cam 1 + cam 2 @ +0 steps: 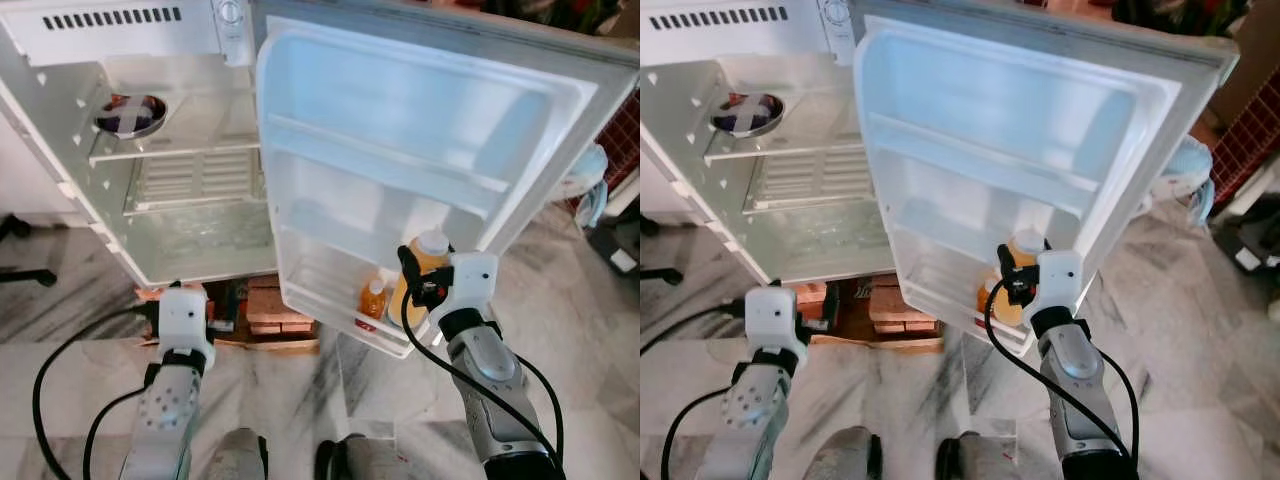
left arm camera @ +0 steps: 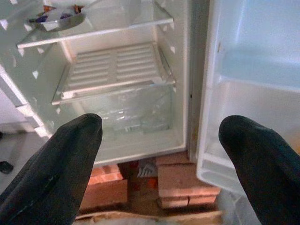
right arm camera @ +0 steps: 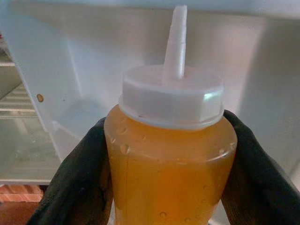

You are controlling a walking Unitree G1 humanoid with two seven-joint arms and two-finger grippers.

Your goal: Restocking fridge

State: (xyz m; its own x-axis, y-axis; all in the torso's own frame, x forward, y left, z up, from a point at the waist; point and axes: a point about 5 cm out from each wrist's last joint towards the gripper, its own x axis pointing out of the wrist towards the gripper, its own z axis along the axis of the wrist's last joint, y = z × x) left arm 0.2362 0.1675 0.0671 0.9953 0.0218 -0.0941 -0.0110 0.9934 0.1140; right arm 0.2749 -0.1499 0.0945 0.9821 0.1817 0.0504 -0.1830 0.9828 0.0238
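Orange sauce fills the squeeze bottle, which has a white cap and a thin spout. The right gripper has it pinched, one black finger on each side. The bottle is upright at the bottom shelf of the fridge door, just beside a small orange bottle. The left gripper is wide open and holds nothing, low in front of the fridge. A bowl sits on the upper shelf. Bricks lie under the fridge.

My head eyes look down at the open white fridge; my left wrist shares it, my right faces the amber squeeze bottle closely.
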